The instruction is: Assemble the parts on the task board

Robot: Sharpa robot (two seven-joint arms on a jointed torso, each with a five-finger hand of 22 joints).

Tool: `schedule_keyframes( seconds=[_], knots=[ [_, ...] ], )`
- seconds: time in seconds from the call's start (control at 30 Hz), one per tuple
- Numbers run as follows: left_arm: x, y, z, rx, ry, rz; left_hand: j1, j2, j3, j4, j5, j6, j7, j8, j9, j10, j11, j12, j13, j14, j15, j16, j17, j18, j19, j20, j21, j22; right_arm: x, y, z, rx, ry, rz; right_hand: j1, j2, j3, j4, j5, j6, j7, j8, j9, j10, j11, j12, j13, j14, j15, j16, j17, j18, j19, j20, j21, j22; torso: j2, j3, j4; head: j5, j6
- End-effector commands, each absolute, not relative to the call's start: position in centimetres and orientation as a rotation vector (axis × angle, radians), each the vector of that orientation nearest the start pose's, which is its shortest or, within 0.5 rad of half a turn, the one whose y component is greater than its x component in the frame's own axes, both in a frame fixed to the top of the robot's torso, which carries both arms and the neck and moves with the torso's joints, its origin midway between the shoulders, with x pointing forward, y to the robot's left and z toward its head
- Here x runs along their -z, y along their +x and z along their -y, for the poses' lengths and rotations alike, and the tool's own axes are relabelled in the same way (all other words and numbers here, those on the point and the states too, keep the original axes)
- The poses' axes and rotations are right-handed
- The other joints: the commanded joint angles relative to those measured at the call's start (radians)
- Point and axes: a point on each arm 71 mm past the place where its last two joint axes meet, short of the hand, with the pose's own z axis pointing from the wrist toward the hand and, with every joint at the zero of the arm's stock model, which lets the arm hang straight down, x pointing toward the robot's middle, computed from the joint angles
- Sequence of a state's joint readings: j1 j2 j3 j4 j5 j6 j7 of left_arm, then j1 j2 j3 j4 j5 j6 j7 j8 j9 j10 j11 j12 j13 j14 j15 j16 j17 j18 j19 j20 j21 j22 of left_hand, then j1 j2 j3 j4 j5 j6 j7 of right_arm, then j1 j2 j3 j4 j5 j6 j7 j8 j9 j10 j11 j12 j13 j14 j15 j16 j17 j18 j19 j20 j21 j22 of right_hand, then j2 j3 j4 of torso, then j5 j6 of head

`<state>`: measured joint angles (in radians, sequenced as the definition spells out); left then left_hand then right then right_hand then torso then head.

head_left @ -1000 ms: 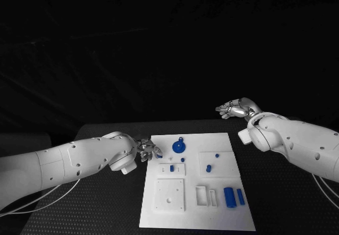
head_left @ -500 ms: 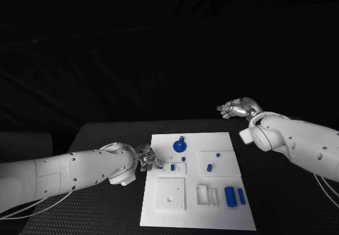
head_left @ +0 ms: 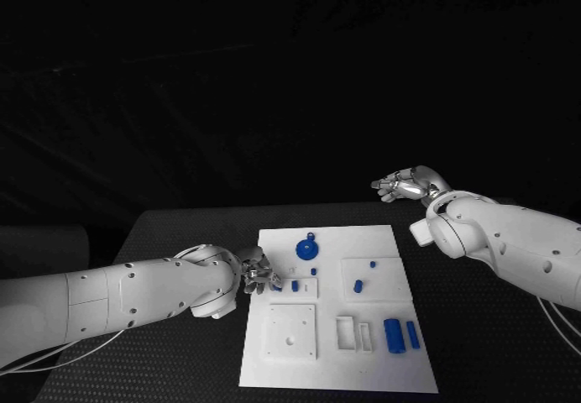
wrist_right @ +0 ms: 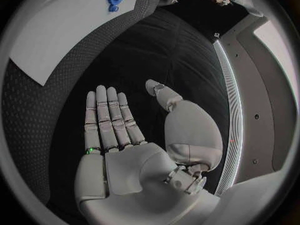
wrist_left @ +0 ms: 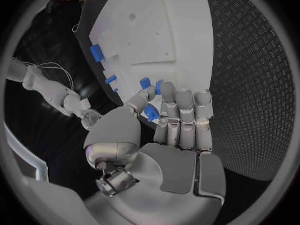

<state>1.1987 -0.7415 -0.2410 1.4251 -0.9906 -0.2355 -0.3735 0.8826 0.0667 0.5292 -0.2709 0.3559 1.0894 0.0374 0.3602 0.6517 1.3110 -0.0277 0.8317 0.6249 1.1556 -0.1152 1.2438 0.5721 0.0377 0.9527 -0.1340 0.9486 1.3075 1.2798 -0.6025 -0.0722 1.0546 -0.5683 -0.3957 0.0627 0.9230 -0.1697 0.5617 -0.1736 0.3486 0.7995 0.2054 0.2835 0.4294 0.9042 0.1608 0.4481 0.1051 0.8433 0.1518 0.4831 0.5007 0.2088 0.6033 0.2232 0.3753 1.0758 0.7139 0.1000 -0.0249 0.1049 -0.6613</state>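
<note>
The white task board [head_left: 363, 369] lies in the middle of the black table. My left hand [head_left: 255, 275] hovers at the board's left edge, beside a small upright blue peg [head_left: 295, 286]. In the left wrist view this hand [wrist_left: 172, 135] pinches a small blue part [wrist_left: 152, 114] between thumb and fingers, just over the board [wrist_left: 169, 30]. My right hand [head_left: 407, 185] is raised beyond the board's far right corner. Its palm [wrist_right: 119, 145] is flat, fingers straight and close together, holding nothing. A round blue gear-like part [head_left: 306, 249] sits near the board's far edge.
Two blue cylinders [head_left: 394, 337] lie side by side at the board's near right, next to white slotted blocks [head_left: 353, 334]. A square white plate [head_left: 292, 332] with holes sits at the near left. More small blue pegs [head_left: 358, 287] stand mid-board.
My left hand has come nearer along the board's left edge. The right hand has stayed where it was.
</note>
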Motion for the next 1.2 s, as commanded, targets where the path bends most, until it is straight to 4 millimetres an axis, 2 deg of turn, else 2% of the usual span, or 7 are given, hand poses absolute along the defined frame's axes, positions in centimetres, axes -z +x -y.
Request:
schedule_keyframes(
  seconds=[0.03,0.57,1.2],
  knots=[
    [28.3,46.88,-19.91,0.486,-0.327,-2.163,0.01,0.0,0.008,-0.002,0.004,0.009,-0.003,0.024,0.001,0.056,-0.048,-0.007,0.001,0.046,-0.043,0.0,-0.001,0.001,0.007,-0.111,0.006,0.009,17.88,57.79,22.98,-0.9,0.716,-1.571,-0.007,-0.003,-0.002,0.001,0.004,-0.006,0.005,-0.004,-0.001,-0.004,0.005,0.003,-0.001,-0.007,0.001,-0.004,-0.001,0.01,-0.005,-0.002,-0.007,0.001,0.0,0.0,0.0001,-0.001,-0.001],
    [28.63,46.72,-19.92,0.45,-0.299,-2.221,0.008,0.0,0.007,0.0,0.005,0.01,-0.003,0.024,0.0,0.057,-0.048,-0.008,0.002,0.047,-0.043,0.0,-0.001,0.002,0.008,-0.112,0.007,0.009,17.91,57.77,22.92,-0.908,0.716,-1.578,-0.008,-0.003,-0.003,0.001,0.005,-0.006,0.006,-0.004,-0.002,-0.005,0.005,0.004,-0.003,-0.008,0.001,-0.004,-0.001,0.01,-0.006,-0.001,-0.008,0.001,-0.001,0.0002,0.0007,-0.002,-0.005],
    [28.49,46.89,-19.98,0.46,-0.309,-2.193,0.007,0.0,0.007,0.001,0.004,0.01,-0.002,0.023,-0.002,0.056,-0.048,-0.009,0.002,0.046,-0.043,0.0,-0.001,0.001,0.007,-0.112,0.006,0.01,17.95,57.79,22.88,-0.907,0.717,-1.579,-0.009,-0.002,-0.003,0.002,0.005,-0.007,0.006,-0.004,-0.003,-0.006,0.005,0.004,-0.005,-0.008,0.001,-0.004,-0.001,0.01,-0.007,0.0,-0.009,0.002,0.0,-0.0008,0.0008,-0.002,-0.007]
  ],
)
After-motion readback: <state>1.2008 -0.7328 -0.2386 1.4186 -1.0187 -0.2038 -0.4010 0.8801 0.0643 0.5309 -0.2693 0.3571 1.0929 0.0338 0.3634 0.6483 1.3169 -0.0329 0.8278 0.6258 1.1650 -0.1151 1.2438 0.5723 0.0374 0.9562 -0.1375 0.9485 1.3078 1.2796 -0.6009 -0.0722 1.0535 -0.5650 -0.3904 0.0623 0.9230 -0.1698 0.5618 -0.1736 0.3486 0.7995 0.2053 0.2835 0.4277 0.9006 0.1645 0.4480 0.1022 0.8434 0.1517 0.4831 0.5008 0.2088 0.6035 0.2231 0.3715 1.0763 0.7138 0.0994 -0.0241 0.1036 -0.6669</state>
